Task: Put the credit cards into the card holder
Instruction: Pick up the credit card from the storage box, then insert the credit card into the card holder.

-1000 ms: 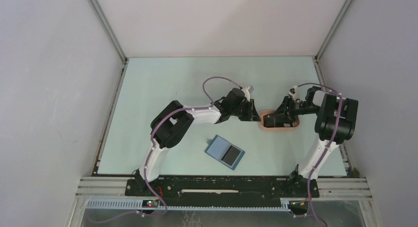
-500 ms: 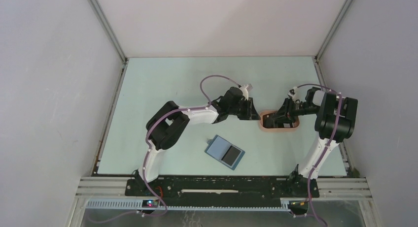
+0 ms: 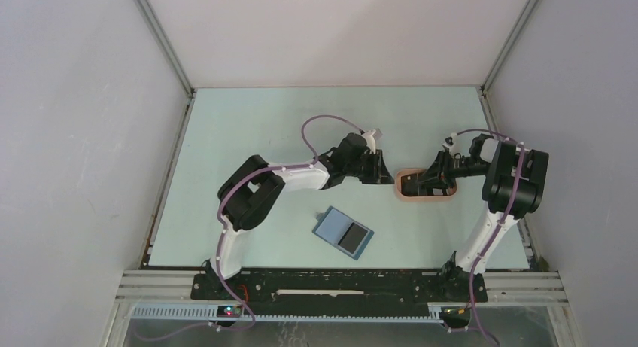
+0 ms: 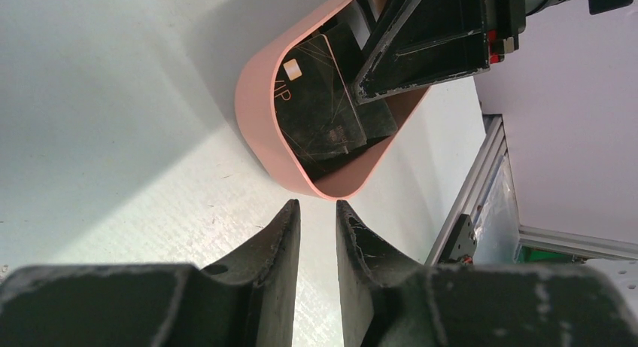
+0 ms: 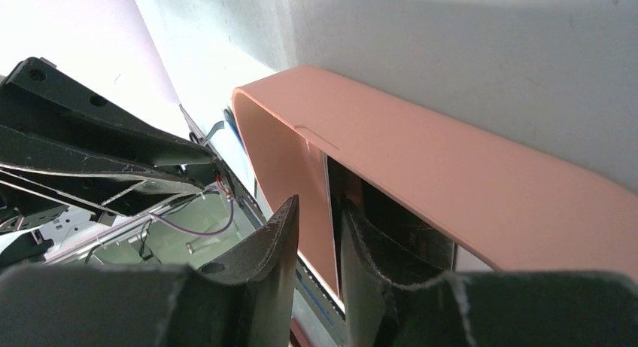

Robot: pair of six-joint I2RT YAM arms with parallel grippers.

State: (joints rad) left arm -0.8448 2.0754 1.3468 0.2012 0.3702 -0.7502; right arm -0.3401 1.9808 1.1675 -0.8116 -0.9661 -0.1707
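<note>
The dark credit cards point(image 4: 320, 106) lie inside the peach-pink tray point(image 3: 426, 197) on the tabletop point(image 3: 248, 129). The right tool point(image 5: 316, 234) reaches into the tray, its fingers almost closed around the edge of one card. The left tool point(image 4: 317, 234), nearly closed and empty, is just beside the tray. The card holder point(image 3: 343, 232) lies open nearer the arm bases.

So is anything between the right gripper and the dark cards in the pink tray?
No, nothing. The right gripper is at the peach-pink oval tray, whose raised wall surrounds the dark plastic cards. The left gripper sits just outside that wall, not over the cards.
</note>
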